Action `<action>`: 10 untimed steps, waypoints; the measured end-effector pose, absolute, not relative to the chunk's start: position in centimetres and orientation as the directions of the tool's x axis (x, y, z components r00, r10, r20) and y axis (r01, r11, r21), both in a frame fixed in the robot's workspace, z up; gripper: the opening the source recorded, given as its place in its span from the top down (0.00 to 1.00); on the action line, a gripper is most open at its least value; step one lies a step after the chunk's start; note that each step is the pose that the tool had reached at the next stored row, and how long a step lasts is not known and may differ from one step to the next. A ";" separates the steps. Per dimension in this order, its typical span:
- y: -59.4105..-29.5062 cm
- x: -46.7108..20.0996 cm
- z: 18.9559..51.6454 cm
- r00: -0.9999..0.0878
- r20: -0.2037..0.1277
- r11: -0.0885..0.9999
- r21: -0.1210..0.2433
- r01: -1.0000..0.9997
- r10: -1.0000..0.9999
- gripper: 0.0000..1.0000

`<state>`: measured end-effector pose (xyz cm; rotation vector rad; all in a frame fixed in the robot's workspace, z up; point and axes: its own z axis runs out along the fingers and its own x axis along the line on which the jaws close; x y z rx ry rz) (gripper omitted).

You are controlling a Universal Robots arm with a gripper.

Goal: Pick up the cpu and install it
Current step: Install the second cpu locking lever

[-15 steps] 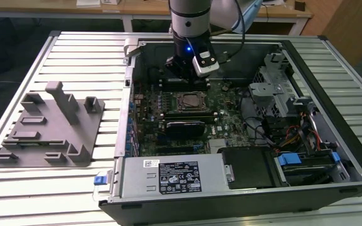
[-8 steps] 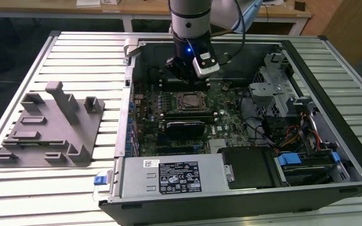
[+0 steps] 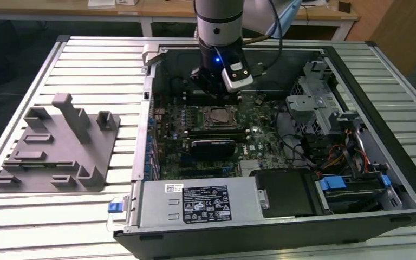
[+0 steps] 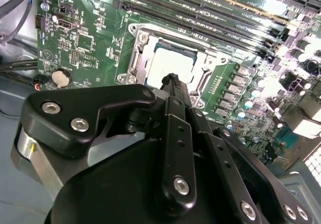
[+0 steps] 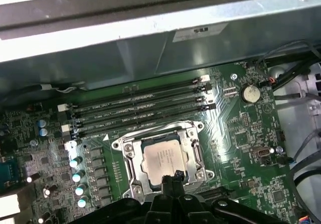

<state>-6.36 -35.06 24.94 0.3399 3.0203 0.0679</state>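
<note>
1. Gripper [image 4: 173,78], black linkage body nearest the lens in both wrist views; fingers [image 5: 176,176] drawn together to a narrow tip, holding nothing, poised just above the cpu.
2. Cpu [image 5: 163,158]: silver-topped, seated flat in the motherboard socket [image 5: 131,156].
3. Memory slots [image 5: 145,108]: beside the socket.
4. Computer case [image 3: 143,211]: open, on the slatted table [image 3: 63,216].
5. Grey fixture [image 3: 56,146]: at the exterior view's left, apart from the case.
</note>
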 end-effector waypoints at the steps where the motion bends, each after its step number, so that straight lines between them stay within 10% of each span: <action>1: -35.1 -6.4 24.9 -0.970 -0.096 0.974 0.056 0.219 0.224 0.89; 10: -35.9 -6.4 24.9 -0.970 -0.096 0.974 0.056 0.219 0.224 0.89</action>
